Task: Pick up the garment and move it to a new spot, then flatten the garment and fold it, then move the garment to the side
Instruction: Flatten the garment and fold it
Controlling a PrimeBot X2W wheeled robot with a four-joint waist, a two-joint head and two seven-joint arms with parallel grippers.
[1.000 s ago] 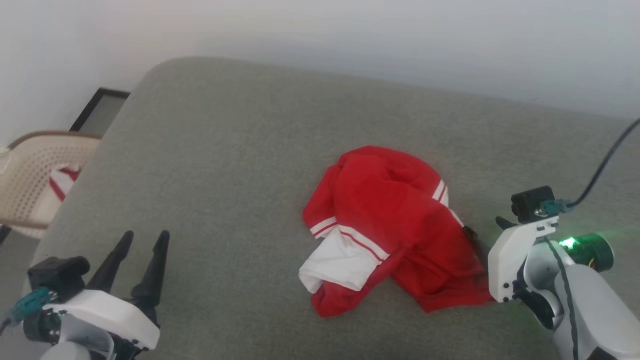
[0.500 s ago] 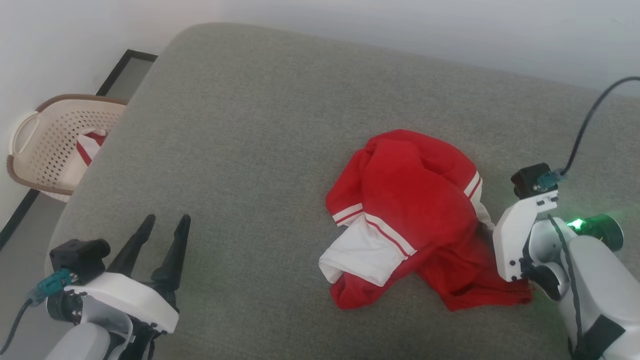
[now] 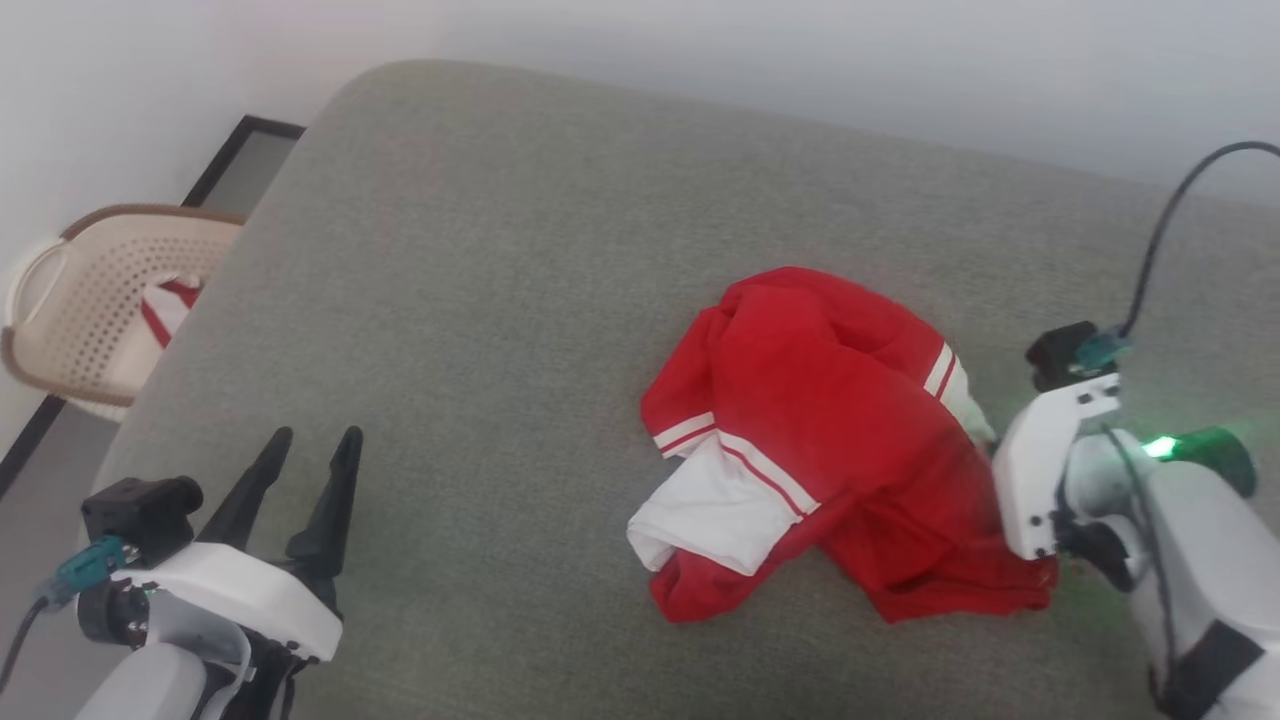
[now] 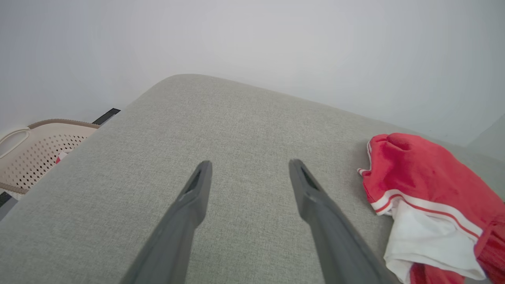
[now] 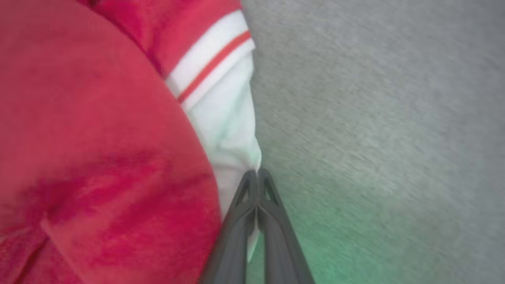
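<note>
Garment (image 3: 830, 430): crumpled in a heap on the grey padded surface (image 3: 480, 300), right of centre and closer to the near edge than the far one. One white sleeve end spills out on its near-left side.
Right tool (image 5: 257, 175): jaws pressed together on a thin pinch of the other white sleeve end, at the heap's right edge. I read this as a hold on the garment.
Left tool (image 3: 318, 434): jaws spread wide with nothing between them, over the near-left part of the surface, well apart from the garment.
Risk, slip: my bite is at the fingertips only, on thin cloth. A quick lift could pull the sleeve free.
Risk, drag: hung from one sleeve, the shirt would likely trail long and twisted. The low end could catch on the surface and bunch again at the new spot.
Risk, inversion: the sleeve could turn inside out under the weight, making flattening harder.
Risk, edge: a basket (image 3: 90, 300) holding a striped cloth (image 3: 165, 305) sits off the left side, so carrying too far left could drop the garment over the edge.
Unknown: I cannot tell whether the fingers also nipped the surface fabric.
</note>
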